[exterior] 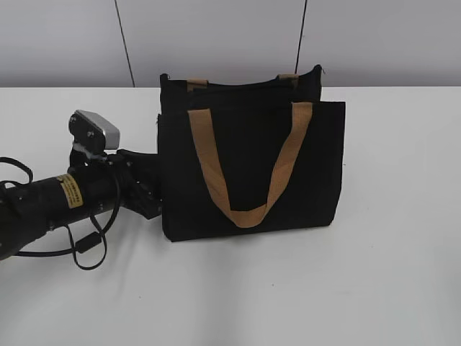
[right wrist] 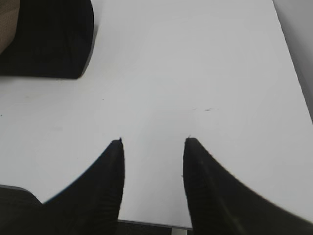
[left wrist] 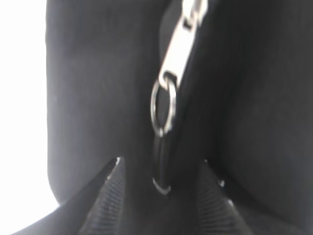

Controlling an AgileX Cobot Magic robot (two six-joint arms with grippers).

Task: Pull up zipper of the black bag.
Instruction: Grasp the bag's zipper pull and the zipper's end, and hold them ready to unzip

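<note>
The white bench (exterior: 389,274) carries one thing, the black bag (exterior: 252,180), which stands upright near its middle with a tan strap (exterior: 245,209) hanging in a loop down the front panel and a second strap showing as two short stubs at the rear edge. Its mouth faces up, and nothing of what may be inside shows from any view. The left arm (exterior: 65,194) lies low along the bench and reaches to the bag's left end, where the left gripper (left wrist: 161,171) sits close against the black fabric. In the left wrist view the zipper (left wrist: 178,58) runs up that end of the bag, its silver pull tab hanging with a small ring (left wrist: 164,110) just above the jaws, which stand apart on either side of it and hold nothing. The right gripper (right wrist: 152,147) hovers over bare bench with its jaws partly open and empty, a corner of the bag off to the upper left. To do this step well, I judge the left jaws should close squarely on the tab or ring rather than on the cloth, then draw along the zipper line, not away from it, so the light bag does not tip or slide.
</note>
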